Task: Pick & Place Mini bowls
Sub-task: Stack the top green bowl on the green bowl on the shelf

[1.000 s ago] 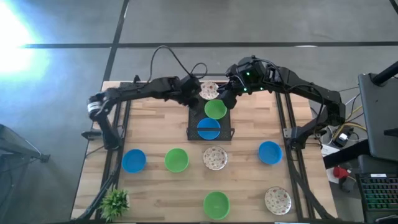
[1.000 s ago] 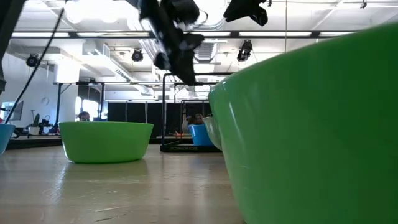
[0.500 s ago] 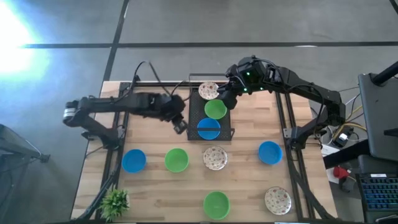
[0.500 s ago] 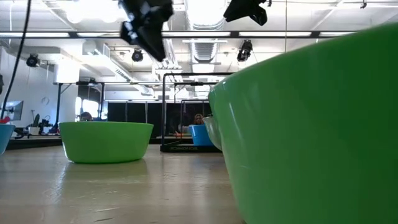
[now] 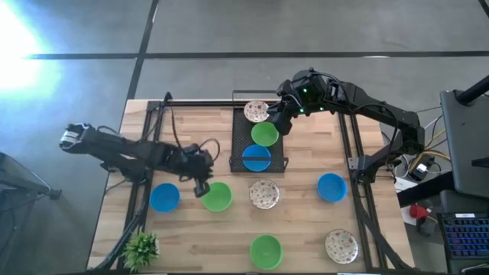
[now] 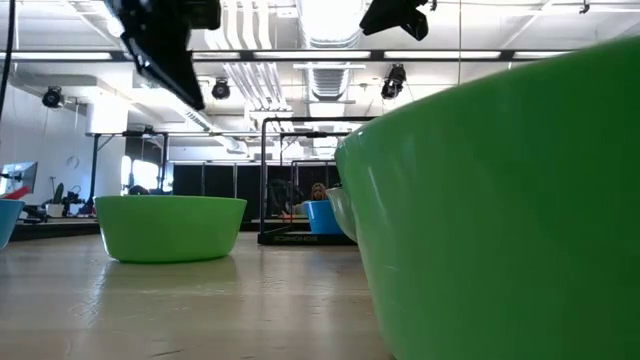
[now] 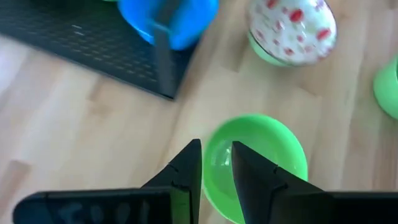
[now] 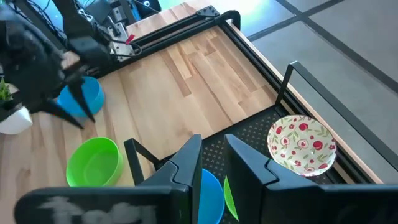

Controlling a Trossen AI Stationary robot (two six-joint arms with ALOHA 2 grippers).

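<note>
At the near edge of the table [image 5: 298,229] stood a green bowl [image 5: 265,250], with a floral bowl [image 5: 341,246] to its right and a small potted plant [image 5: 141,247] at the left corner. One row farther were a blue bowl [image 5: 164,197], a second green bowl [image 5: 218,196], another floral bowl [image 5: 264,193] and a blue bowl [image 5: 331,187] on the right side. The left gripper [image 5: 200,182] hung just above the far-left rim of that second green bowl [image 7: 255,165], its fingers [image 7: 186,171] only a narrow gap apart and holding nothing (in the wrist view the rim showed between them). Farther back, the black tray [image 5: 280,164] carried a blue bowl [image 5: 257,157], a green bowl [image 5: 264,134] and a floral bowl [image 5: 257,111]. The right gripper [image 5: 280,122] waited over the tray's far right part, beside the green bowl, also nearly closed and empty.
</note>
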